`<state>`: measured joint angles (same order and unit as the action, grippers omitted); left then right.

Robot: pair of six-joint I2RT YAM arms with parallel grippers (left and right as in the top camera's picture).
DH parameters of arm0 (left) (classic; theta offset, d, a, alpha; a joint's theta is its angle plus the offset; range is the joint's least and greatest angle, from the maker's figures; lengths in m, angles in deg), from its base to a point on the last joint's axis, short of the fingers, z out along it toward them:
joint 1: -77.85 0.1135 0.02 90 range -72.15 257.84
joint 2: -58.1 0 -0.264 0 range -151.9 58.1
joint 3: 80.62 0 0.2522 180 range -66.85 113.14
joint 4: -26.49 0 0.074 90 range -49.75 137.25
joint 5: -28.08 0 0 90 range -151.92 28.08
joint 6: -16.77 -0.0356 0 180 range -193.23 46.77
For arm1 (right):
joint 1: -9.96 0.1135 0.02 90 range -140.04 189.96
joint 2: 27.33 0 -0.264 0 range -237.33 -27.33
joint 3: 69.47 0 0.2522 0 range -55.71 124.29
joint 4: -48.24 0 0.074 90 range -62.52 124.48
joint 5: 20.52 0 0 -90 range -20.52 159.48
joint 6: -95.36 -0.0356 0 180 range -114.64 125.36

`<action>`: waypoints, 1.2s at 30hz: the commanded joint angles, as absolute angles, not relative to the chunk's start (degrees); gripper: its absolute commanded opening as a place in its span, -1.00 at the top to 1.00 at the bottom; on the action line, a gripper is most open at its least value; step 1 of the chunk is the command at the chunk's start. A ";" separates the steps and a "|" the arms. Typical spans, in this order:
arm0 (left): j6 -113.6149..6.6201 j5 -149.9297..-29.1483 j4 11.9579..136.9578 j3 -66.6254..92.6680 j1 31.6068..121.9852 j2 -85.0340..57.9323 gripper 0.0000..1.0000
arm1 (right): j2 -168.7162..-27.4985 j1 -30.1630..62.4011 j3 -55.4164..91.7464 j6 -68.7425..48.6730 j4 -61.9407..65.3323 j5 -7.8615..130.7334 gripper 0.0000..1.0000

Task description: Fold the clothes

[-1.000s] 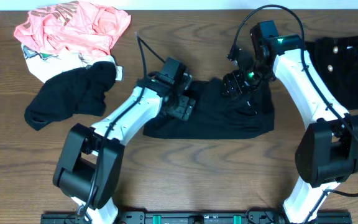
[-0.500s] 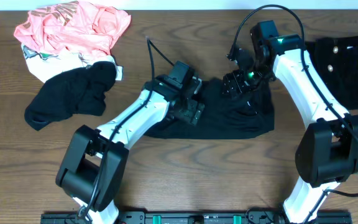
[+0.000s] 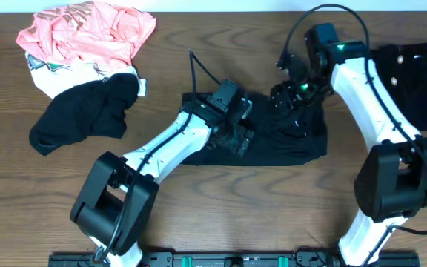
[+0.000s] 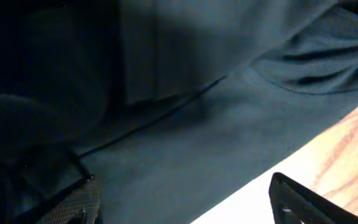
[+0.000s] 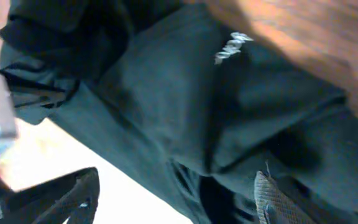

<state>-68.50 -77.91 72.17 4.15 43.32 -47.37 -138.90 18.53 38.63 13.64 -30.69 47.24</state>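
The left gripper [image 4: 180,186] stands released: in its wrist view the two fingers [image 4: 73,202] sit wide apart at the lower corners with nothing clamped between them, and smooth black cloth fills the space beyond. From overhead this gripper is over the left-middle part of the black garment [image 3: 288,144]; whether it touches the cloth cannot be told. A strip of the wooden table [image 3: 221,215] shows at the lower right of the left wrist view, just past the garment's edge.

The right gripper [image 5: 178,177] is likewise released, its jaws spread, with a rumpled fold of the same garment lying between and beyond them. A small white label [image 5: 232,46] shows on the fabric further out. Seen from overhead, this gripper is at the garment's upper edge, right of its middle, and its arm reaches in from the right side.

The black garment lies spread across the middle of the table, wider than it is tall, its lower edge fairly straight and its top bunched beneath the two grippers. Well apart from it, at the far left corner, a pink garment [image 3: 87,30] lies crumpled on top of a white garment [image 3: 50,78], and a crumpled black piece [image 3: 80,119] touches the white one just below. At the right edge a dark garment with pale buttons [image 3: 414,81] lies apart from the black garment
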 commanded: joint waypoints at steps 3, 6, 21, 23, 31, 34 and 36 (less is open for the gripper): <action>-67.13 -76.88 74.36 5.46 45.44 -45.06 -0.74 | -137.68 13.40 39.95 12.32 -28.67 44.99 -0.56; -67.13 -74.17 77.18 5.46 47.56 -41.74 -0.81 | -137.68 10.78 39.95 9.86 -26.97 44.97 -0.57; -72.57 -70.33 82.27 4.89 56.09 -43.57 -0.85 | -137.68 8.50 39.92 10.34 -24.92 44.86 -0.68; -72.55 -66.48 83.15 4.89 56.20 -44.75 -0.85 | -137.68 8.50 39.92 10.82 -24.94 44.88 -0.68; -71.85 -57.15 84.52 4.89 59.30 -45.08 -0.83 | -137.68 8.50 39.92 11.87 -25.09 45.25 -0.70; -71.89 -57.15 83.39 4.78 60.11 -45.15 -0.82 | -137.68 8.50 39.92 11.87 -25.09 45.25 -0.70; -71.98 -57.15 82.56 4.52 60.02 -45.34 -0.82 | -137.68 8.50 39.92 11.87 -25.07 45.25 -0.70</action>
<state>-71.72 -59.07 83.08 4.52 59.96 -44.95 -138.90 8.61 38.79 10.84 -25.00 45.86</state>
